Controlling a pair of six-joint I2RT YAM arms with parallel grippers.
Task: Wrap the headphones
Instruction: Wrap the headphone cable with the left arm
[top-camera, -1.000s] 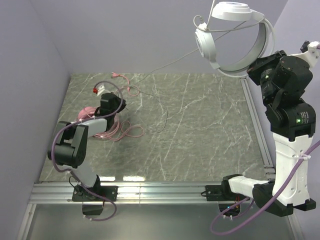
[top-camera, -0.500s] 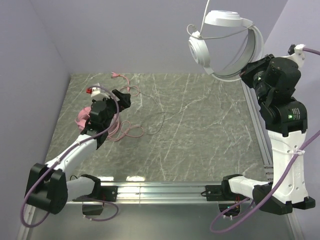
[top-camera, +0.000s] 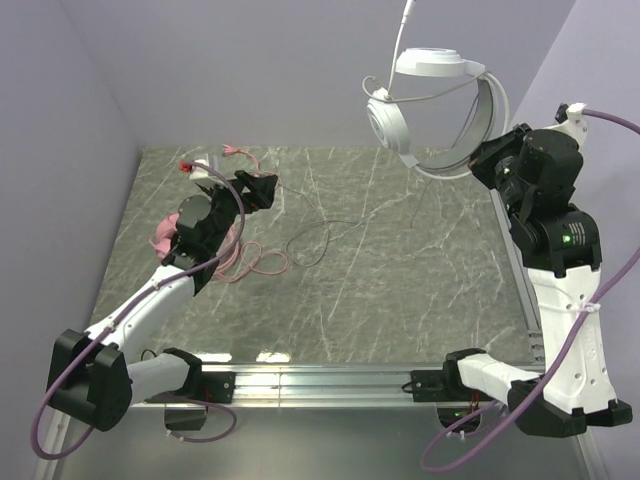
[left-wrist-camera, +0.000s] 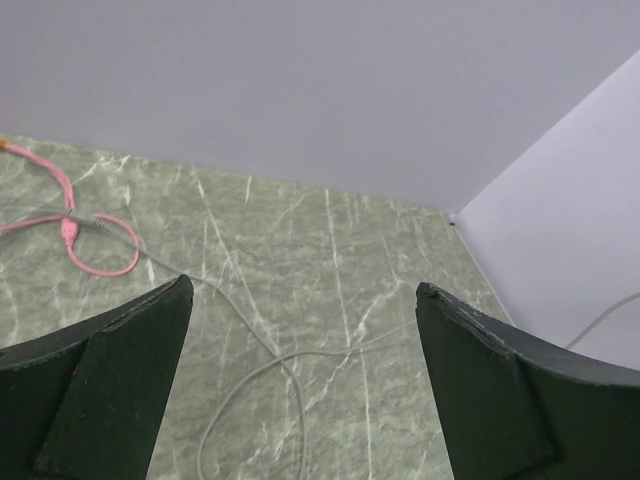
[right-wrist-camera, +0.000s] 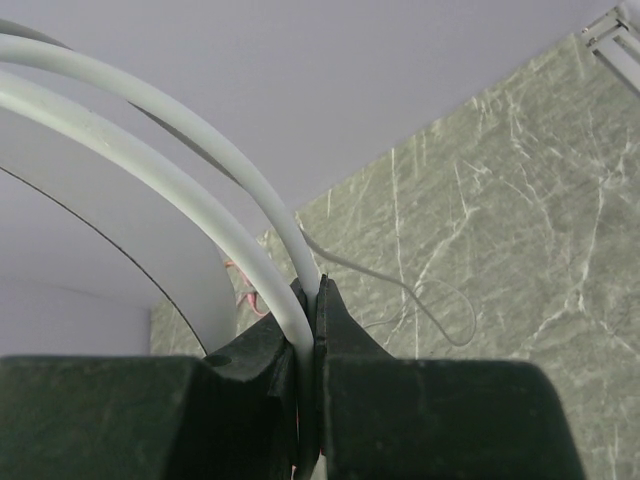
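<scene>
High over the surface (top-camera: 420, 290), the right hand (right-wrist-camera: 310, 300) pinches only the thin band (right-wrist-camera: 225, 160) of the white headset (top-camera: 432, 65), so a swing could slip it loose, or its cord (top-camera: 327, 228), trailing toward the wide-open, empty left hand (top-camera: 262, 188) near the pink headset (top-camera: 165, 232), could snag.

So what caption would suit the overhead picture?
The right tool holds the white headphones high by the headband; the open left tool hovers near the thin cord and the pink headphones.

Left claw (left-wrist-camera: 302, 290) gapes, arm outstretched; right claw (right-wrist-camera: 312, 292) clamped, held high.
</scene>
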